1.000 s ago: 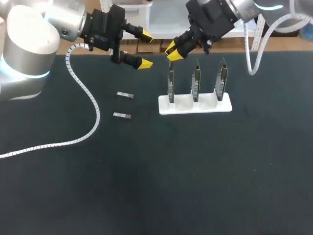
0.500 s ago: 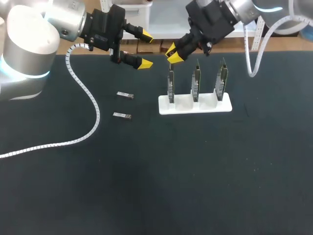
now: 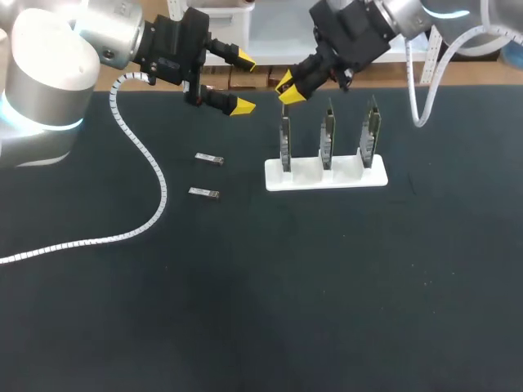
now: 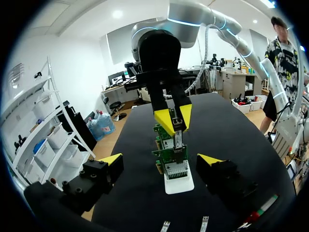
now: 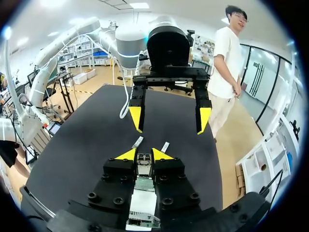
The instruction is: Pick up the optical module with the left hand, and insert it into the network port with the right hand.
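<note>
While the right pincer (image 3: 287,88) is clamped on a small metal optical module (image 4: 177,139), the pick-up and handover part of the task looks done and the step in hand is the insertion itself. The module hangs lengthwise below the yellow tips, directly over the leftmost circuit board (image 3: 285,145) of three that stand upright in a white holder (image 3: 377,175) on the counter (image 3: 286,294). Its lower end is at, or just above, the silvery cage that I take to be the network port (image 4: 175,167). Whether it has entered the opening cannot be told from these views. In my judgement the next move calls for a straight push down along the board's plane, with the module kept square to the cage, since a slight tilt could jam it on the rim or rock the board in its slot. The right arm comes in from the far right corner, its wrist angled down and toward the middle so that the fingers point at the board's top edge. The left arm reaches in from the far left. The left pincer (image 3: 243,82) hangs above the counter beside the holder, facing the boards with its fingers wide apart and nothing between them. Two more loose modules (image 3: 210,159) lie flat on the counter below it, one nearer than the other, well apart from the holder.
</note>
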